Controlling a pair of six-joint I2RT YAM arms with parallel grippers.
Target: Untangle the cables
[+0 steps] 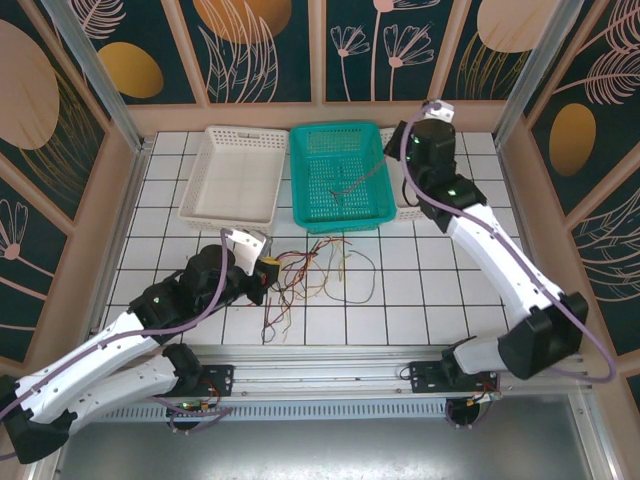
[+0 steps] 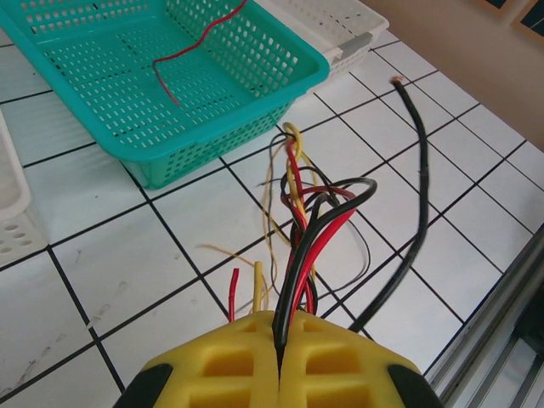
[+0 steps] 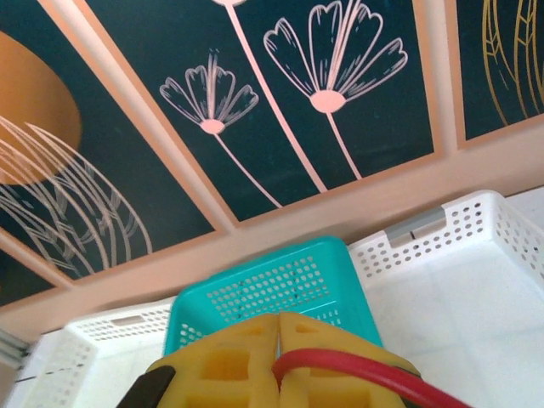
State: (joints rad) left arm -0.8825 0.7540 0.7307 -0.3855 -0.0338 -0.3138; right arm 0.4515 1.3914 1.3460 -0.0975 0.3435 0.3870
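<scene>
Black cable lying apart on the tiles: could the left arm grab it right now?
Probably not yet: the black cable lies in the open close by, but the left arm has its jaws shut on a bundle of cables.

The cables [image 2: 299, 212] are showing red, yellow, black and orange strands. The teal basket [image 1: 315, 165] and white basket [image 1: 235, 180] are displaying grids of holes. The table [image 1: 430, 290] is showing white tiles with dark lines, and the wall panels [image 3: 280, 102] are showing pink flower outlines on dark teal.
</scene>
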